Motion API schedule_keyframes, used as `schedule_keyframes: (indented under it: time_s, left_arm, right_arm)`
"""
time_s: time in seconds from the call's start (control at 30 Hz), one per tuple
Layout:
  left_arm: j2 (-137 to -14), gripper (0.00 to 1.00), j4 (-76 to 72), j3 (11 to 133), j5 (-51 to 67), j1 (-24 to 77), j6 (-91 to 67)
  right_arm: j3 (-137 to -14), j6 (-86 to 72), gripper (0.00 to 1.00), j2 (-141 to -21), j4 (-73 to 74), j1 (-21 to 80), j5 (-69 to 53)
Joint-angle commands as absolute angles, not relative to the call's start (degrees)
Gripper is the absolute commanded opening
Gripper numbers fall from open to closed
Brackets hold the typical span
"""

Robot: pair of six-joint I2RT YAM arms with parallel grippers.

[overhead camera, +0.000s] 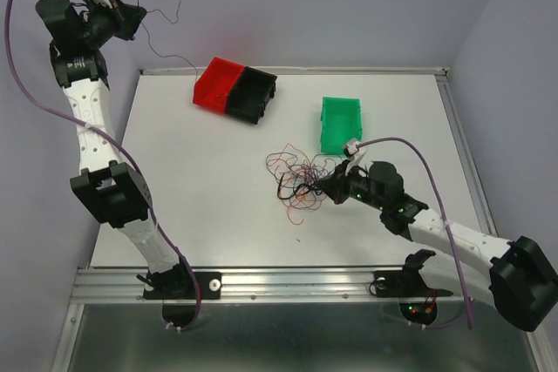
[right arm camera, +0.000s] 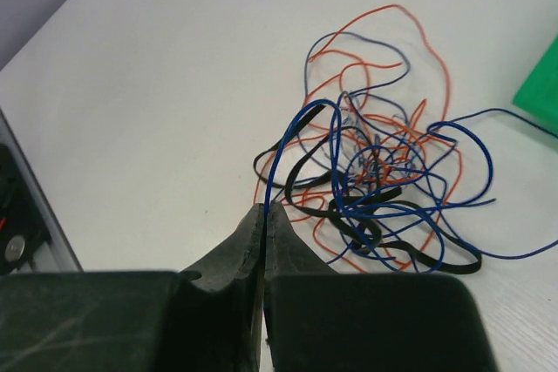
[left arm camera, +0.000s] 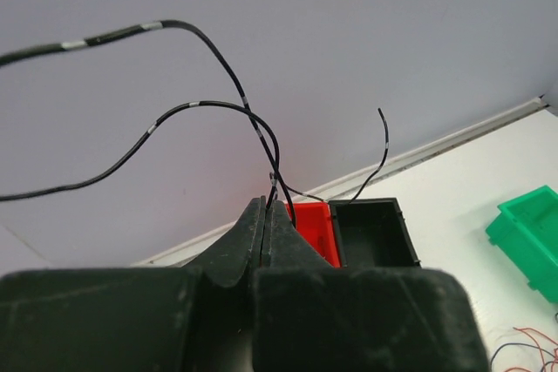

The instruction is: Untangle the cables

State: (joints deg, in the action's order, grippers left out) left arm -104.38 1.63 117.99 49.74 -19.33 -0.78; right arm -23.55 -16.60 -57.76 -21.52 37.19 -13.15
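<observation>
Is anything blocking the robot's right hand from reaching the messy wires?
No, nothing visible is in the way. The right gripper is right at the tangle of wires, its jaws shut on a blue wire. The green bin sits on the far side of the tangle, not between them.

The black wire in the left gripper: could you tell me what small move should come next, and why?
Probably carry it over the black bin and release. The left gripper, raised high, is shut on the black wire, which looks clear of the tangle that the right gripper holds by a blue wire.
</observation>
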Motion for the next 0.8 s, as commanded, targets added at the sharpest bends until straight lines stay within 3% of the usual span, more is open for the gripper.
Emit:
schedule_keyframes:
  time_s: [0.0,0.13,0.27,0.37,0.4,0.43,0.5,0.6,0.77]
  left_arm:
    - [-100.46,0.0,-4.04,120.33,52.99,-18.81,-4.56]
    - [-100.37,0.0,-13.87,115.15,55.55,-16.62,-10.28]
    - [-102.21,0.0,-14.41,116.71,53.53,-14.07,-9.58]
    - [-103.88,0.0,-15.64,118.38,51.07,-12.4,-9.93]
    - [-104.84,0.0,-15.91,118.74,50.63,-11.87,-9.84]
    - [-105.29,0.0,-16.0,119.7,49.93,-11.43,-9.5]
    - [-106.69,0.0,-16.34,121.1,47.74,-10.38,-8.97]
    - [-108.71,0.0,-17.14,122.43,45.45,-9.58,-8.53]
    - [-112.41,0.0,-20.21,124.62,43.25,-9.58,-9.4]
  right_arm:
    - [-28.21,-12.31,0.01,-61.86,-25.23,37.53,-28.27]
    - [-30.32,-9.67,0.02,-66.97,-24.78,38.58,-32.16]
    - [-31.11,-8.35,0.07,-70.39,-27.07,39.02,-35.58]
    - [-31.72,-6.16,0.17,-73.12,-27.07,39.9,-41.12]
    - [-31.99,-5.54,0.26,-73.91,-26.55,40.08,-41.65]
    - [-32.43,-5.45,0.45,-74.44,-26.19,40.34,-41.14]
    - [-32.61,-6.32,0.66,-74.1,-26.19,40.25,-37.38]
    - [-32.43,-7.47,0.72,-73.39,-26.63,40.25,-35.42]
    - [-30.86,-9.4,0.73,-69.89,-28.03,40.25,-32.0]
